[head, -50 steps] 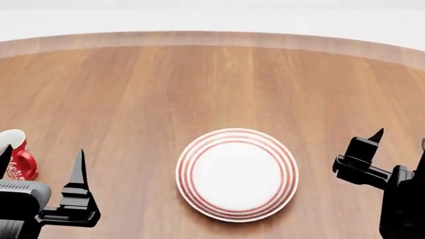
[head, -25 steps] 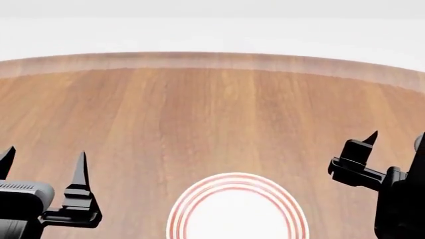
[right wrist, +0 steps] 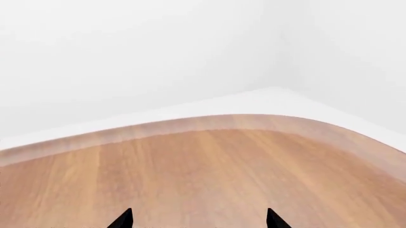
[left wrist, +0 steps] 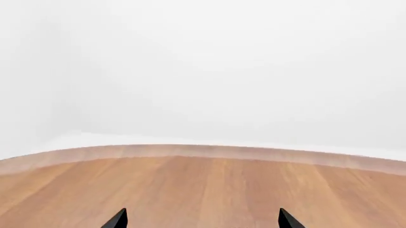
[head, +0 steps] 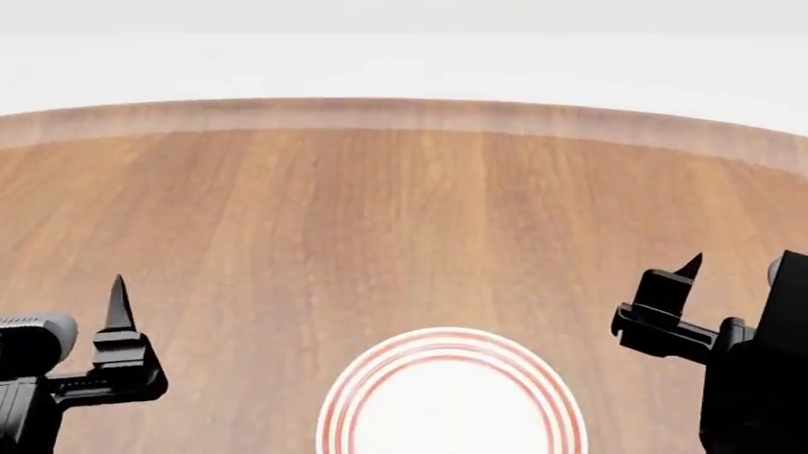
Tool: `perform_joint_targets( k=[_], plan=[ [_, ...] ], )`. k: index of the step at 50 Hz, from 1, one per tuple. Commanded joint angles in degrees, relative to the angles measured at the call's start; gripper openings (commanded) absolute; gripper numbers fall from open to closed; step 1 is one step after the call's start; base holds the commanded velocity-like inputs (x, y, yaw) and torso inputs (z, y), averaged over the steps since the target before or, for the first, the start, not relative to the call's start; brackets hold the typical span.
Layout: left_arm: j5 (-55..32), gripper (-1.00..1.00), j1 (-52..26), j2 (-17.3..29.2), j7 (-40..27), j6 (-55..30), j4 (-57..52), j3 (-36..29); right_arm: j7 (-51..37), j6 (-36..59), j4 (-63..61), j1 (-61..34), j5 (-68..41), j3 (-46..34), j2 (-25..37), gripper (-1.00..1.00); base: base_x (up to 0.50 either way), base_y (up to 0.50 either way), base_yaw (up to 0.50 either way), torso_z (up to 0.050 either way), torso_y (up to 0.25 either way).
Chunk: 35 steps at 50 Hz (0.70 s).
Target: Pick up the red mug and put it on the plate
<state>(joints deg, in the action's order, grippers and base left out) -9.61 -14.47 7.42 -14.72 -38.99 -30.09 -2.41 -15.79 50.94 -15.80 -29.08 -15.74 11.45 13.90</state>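
I cannot locate the mug in any current view, so its bearing from either claw, and which way its handle points, cannot be read here. My judgement: the head camera must tilt down or pan before any reach is planned, and arm selection should wait for that.

The plate (head: 451, 402) sits at 6 o'clock in the head view, cut off by the frame edge, roughly midway between the two arms.

Left gripper (left wrist: 201, 221): fingertips stand wide apart in the wrist view, nothing between them. In the head view only one finger (head: 119, 307) shows, at 8 o'clock.

Right gripper (right wrist: 198, 219): fingertips likewise spread and empty. It sits at 4 o'clock in the head view (head: 676, 284).

Both claws hover apart from the plate, neither touching it.

Surface: a wooden table (head: 404, 218) with a curved far edge, grain running away from me. Beyond it, plain white walls; the right wrist view shows a room corner.
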Motion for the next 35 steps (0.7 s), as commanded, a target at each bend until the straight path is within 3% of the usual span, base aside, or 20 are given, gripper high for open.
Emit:
perform_joint_targets(
  k=[1, 8, 20, 35],
  plan=[
    [0.34, 1.00, -3.63, -3.54, -7.95, -3.57, 3.60, 5.06, -0.02, -0.37, 0.87, -0.15, 0.07, -0.96, 0.12, 1.00, 0.00, 0.00, 0.00, 0.000, 0.000],
    [1.11, 1.00, -6.17, -6.04, -15.81, -4.91, 5.79, 8.69, -0.25, -0.26, 0.95, -0.32, -0.13, -0.89, 0.14, 1.00, 0.00, 0.00, 0.00, 0.000, 0.000],
    [-1.07, 1.00, -8.85, -6.47, -29.10, -4.30, 10.20, 11.59, -0.56, -0.37, 1.30, -0.45, -0.31, -1.00, 0.21, 1.00, 0.00, 0.00, 0.00, 0.000, 0.000],
    [-4.59, 1.00, -10.48, -4.38, -30.25, -4.48, 15.48, 9.98, -0.69, -1.56, 2.57, -0.27, -0.27, -1.64, 0.11, 1.00, 0.00, 0.00, 0.00, 0.000, 0.000]
  ],
)
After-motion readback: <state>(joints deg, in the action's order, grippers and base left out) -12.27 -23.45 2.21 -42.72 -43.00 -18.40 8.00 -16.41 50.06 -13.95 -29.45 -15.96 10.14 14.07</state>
